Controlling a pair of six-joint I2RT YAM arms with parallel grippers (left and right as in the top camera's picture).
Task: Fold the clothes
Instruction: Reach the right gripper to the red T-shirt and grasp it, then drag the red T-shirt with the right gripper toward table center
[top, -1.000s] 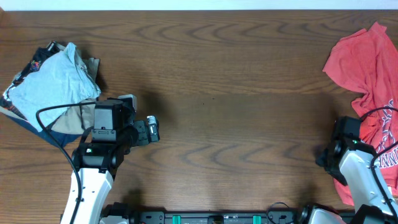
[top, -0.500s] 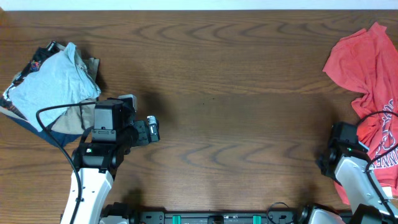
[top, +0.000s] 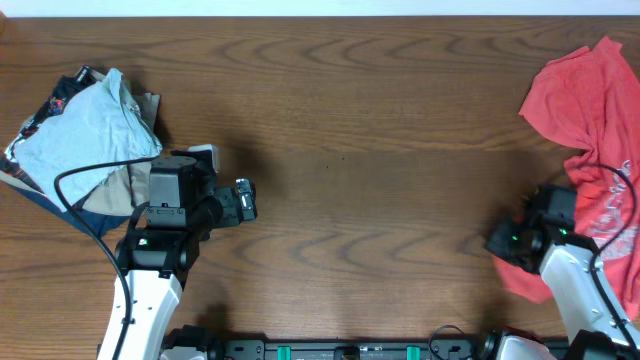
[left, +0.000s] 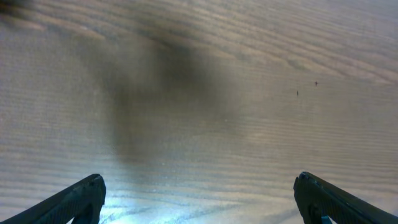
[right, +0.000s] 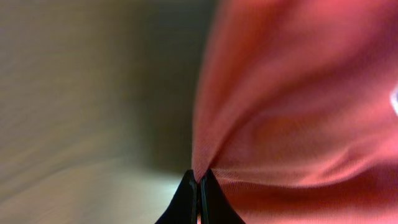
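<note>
1. Overhead: red-orange T-shirt (top: 590, 110) lies crumpled along the table's (top: 380, 150) right edge, from far corner towards near corner; grey T-shirt pile (top: 75, 140) sits at the left edge.
2. Left wrist: left fingers (left: 71, 200) set wide apart above the table's wood.
3. Right wrist: right fingers (right: 186, 198) together, clamped on a fold of the red-orange T-shirt.

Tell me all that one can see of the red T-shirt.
The red T-shirt looks like soft cotton. It lies crumpled and unfolded at the right edge of the table, partly out of frame. It bears white lettering. The right gripper is shut on a pinched fold of its lower left part.
</note>
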